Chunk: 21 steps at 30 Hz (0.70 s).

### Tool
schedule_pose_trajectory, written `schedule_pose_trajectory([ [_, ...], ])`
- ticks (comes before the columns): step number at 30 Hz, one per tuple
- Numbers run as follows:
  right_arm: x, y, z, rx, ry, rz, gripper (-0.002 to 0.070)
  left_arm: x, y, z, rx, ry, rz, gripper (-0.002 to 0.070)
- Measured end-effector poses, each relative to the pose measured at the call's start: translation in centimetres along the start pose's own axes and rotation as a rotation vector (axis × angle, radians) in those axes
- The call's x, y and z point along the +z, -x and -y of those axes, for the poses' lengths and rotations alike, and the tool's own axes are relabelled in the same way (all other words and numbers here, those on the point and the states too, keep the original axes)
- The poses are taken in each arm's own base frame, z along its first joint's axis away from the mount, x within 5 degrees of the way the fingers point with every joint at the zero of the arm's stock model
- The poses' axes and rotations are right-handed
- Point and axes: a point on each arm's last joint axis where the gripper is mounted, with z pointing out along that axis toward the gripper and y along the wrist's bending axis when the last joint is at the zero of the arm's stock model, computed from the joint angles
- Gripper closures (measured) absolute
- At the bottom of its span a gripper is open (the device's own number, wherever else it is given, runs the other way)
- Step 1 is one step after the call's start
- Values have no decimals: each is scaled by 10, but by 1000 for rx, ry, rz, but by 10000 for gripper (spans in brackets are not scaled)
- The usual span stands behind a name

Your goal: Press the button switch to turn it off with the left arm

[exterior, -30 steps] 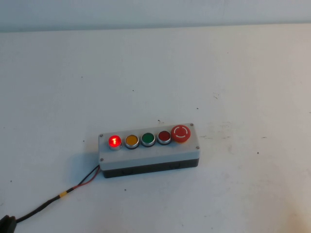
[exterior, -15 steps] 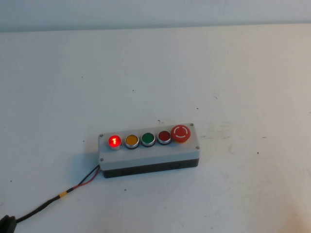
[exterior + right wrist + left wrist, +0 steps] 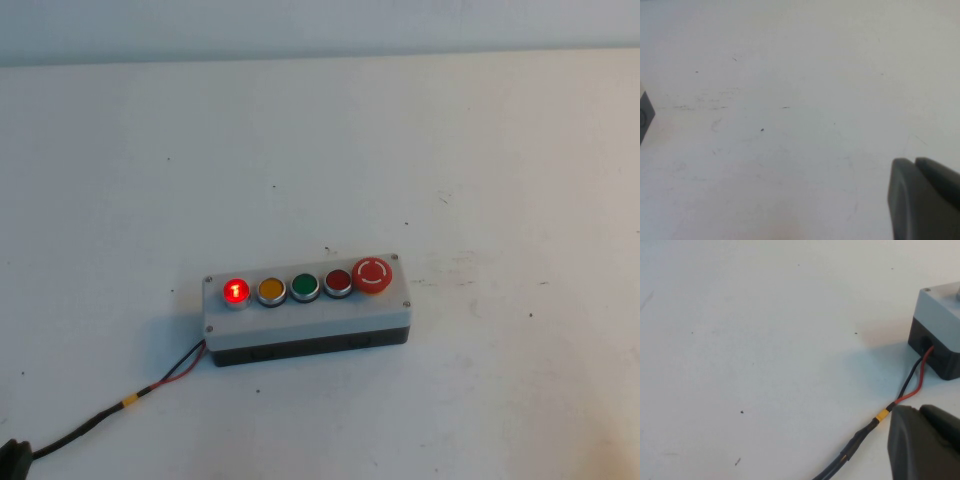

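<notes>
The small round bright-red glowing push button with its silver ring (image 3: 236,291) sits lit at the end of the grey five-button box (image 3: 306,313) nearest the left gripper (image 3: 926,440), whose dark jaws hang low over the white counter (image 3: 320,150), about a box's length from the box's wired end; they look pressed together with only a thin seam between them. The right gripper (image 3: 925,197) hovers over bare counter, well away from the box, jaws likewise closed up.

The risks, as I judge them: the red-and-black wire pair with its yellow band (image 3: 900,399) lies right in front of the left jaws, so a low approach could snag it and drag the box. The amber button (image 3: 271,291) sits just beside the target, so an off-centre push could hit it instead, or tip the light box.

Against the earlier frames, almost nothing differs: the box, wire and lit button sit the same, and the dark shape at the near counter edge by the wire has not moved either.
</notes>
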Motion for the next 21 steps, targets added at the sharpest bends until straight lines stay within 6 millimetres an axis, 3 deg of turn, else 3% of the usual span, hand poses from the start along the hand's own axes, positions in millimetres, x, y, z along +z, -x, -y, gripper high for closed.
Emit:
schedule_pose_trajectory([
  [13, 0, 0, 0, 0, 0, 0, 692, 0, 1, 1, -25, -7, 15, 678],
  [21, 0, 0, 0, 0, 0, 0, 692, -2, 18, 4, -422, -85, 192, 678],
])
